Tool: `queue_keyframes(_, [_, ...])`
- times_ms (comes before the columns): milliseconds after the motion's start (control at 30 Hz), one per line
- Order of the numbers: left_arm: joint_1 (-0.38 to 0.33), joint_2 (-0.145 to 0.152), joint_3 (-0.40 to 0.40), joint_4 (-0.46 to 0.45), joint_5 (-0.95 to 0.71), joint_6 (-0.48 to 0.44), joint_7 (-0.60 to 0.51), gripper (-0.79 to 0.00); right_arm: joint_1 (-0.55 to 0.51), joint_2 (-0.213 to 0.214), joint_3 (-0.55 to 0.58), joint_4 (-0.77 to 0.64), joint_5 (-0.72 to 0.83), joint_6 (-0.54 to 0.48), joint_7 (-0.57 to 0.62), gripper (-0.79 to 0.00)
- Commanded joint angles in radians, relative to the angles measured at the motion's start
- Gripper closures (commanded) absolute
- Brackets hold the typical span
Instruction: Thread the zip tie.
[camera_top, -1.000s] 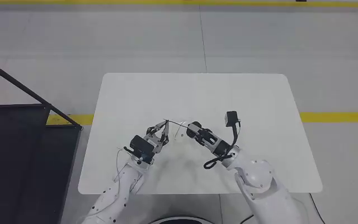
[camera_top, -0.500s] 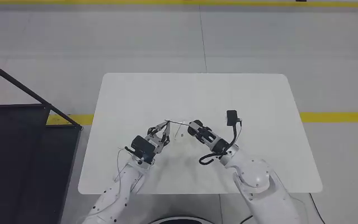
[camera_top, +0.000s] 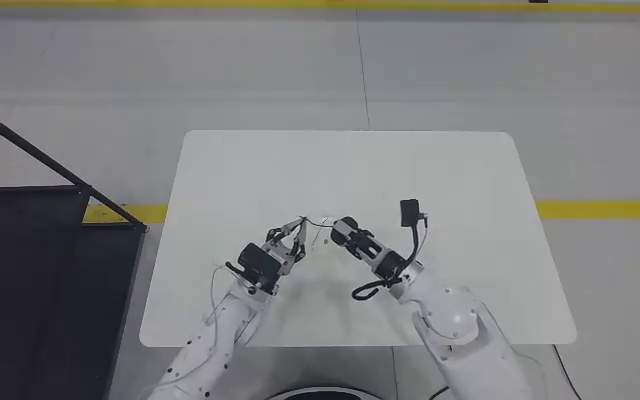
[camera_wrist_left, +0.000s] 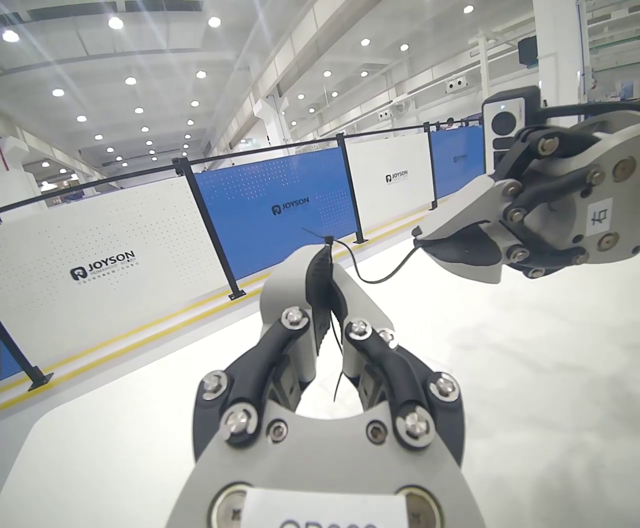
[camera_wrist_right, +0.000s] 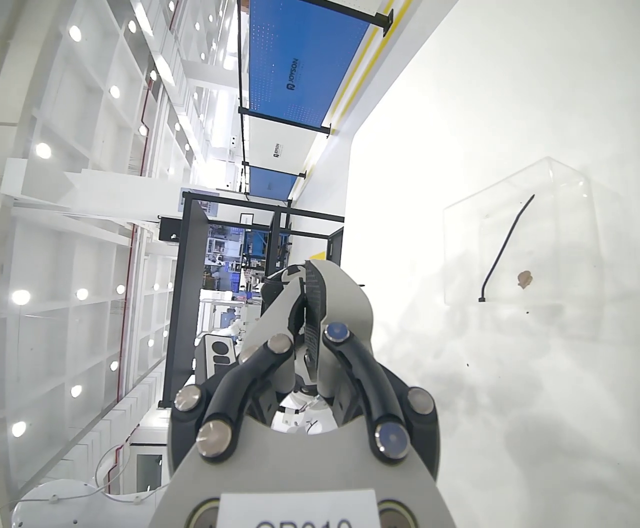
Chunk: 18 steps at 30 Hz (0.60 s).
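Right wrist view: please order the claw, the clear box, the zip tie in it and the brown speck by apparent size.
1. right claw, enlarged by nearness
2. clear box
3. boxed zip tie
4. brown speck

Both arms come in from the near edge of the table (camera_top: 450, 180) and angle toward each other. The left arm (camera_top: 225, 320) runs pretty straight up to its wrist. The right arm (camera_top: 440, 305) is bent more, with the forearm pointing back toward the other one. The hands end up nearly tip to tip with a small gap between them, both held up off the surface. The left hand (camera_wrist_left: 324, 270) has its fingers pinched together on the zip tie (camera_wrist_left: 328, 242), whose head pokes out past the tips. The right hand (camera_wrist_left: 440, 245) is rolled on its side, one finger above the other, tips clamped on the tie's other end.
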Motion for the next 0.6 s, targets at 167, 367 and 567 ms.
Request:
queue_keyframes(167, [0.024, -0.001, -0.016, -0.029, -0.036, -0.001, 0.011, 0.0, -0.038, 0.006, 0.034, -0.024, 0.025, -0.036, 0.028, -0.785])
queue_keyframes(367, [0.056, 0.0, -0.024, -0.08, -0.094, -0.056, 0.013, 0.0, -0.116, 0.022, 0.111, -0.064, 0.065, -0.113, 0.107, -0.785])
queue_keyframes(567, [0.135, 0.01, -0.047, -0.166, -0.173, -0.185, 0.011, 0.0, -0.234, 0.046, 0.223, -0.104, 0.105, -0.258, 0.23, -0.785])
